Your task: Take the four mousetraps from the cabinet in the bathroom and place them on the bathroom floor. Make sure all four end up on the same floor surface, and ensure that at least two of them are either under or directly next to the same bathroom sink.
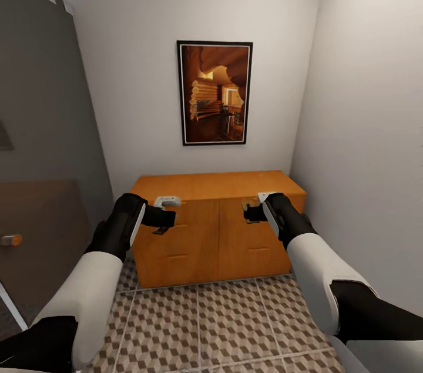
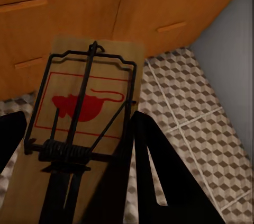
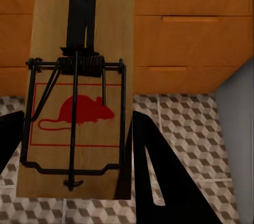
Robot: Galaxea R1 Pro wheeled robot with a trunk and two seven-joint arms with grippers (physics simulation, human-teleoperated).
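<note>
Grippers hover before the cabinet (image 1: 214, 226) at frame centre: left gripper (image 1: 167, 221), right gripper (image 1: 251, 212). Left wrist view: fingers clamp a mousetrap (image 2: 87, 128). Right wrist view: another mousetrap (image 3: 79, 86) is gripped. Lower both flat onto the bathroom floor (image 1: 223, 320), near the sink.

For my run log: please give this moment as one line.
left gripper: holds mousetrap | right gripper: holds second mousetrap | both before cabinet, above floor
</note>
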